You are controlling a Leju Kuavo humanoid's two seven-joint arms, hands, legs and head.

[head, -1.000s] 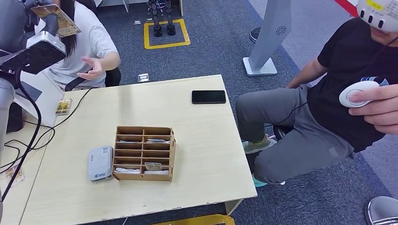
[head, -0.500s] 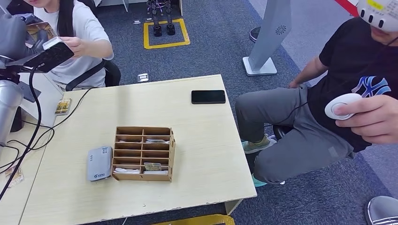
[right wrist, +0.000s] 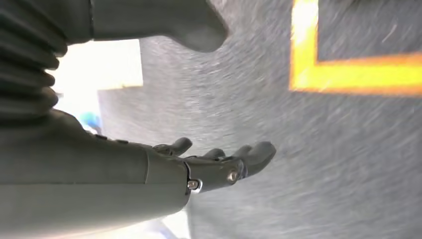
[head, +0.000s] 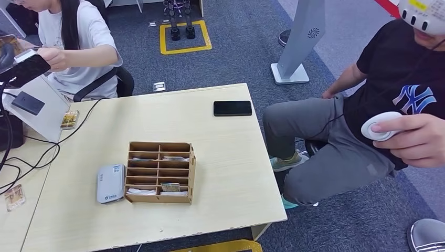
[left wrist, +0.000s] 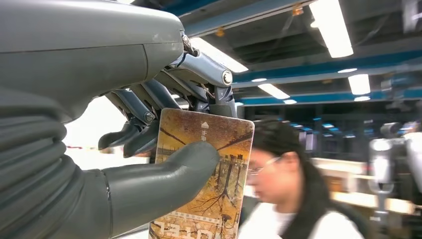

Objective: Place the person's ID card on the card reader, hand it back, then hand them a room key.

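My left hand (left wrist: 149, 124) is raised and holds a card (left wrist: 201, 184) printed with a yellow-brown tree picture; the thumb presses on its face and the fingers lie behind it. In the head view my left arm (head: 21, 67) is at the far left edge, and a person in a white shirt (head: 78, 37) reaches a hand (head: 52, 56) up to it. The grey-white card reader (head: 111, 182) lies on the table beside a wooden compartment box (head: 160, 171) holding several cards. My right hand (right wrist: 219, 164) hangs over the carpet, fingers apart, with nothing in it.
A black phone (head: 232, 108) lies near the table's far right edge. Two cards (head: 70, 119) (head: 14, 197) and black cables (head: 31, 152) lie on the left desk. A seated person in black (head: 367, 121) at the right holds a white controller (head: 380, 126).
My left arm has swung further left with the card, to the picture's edge. The person in white has leaned in and raised a hand to it. The controller has come down.
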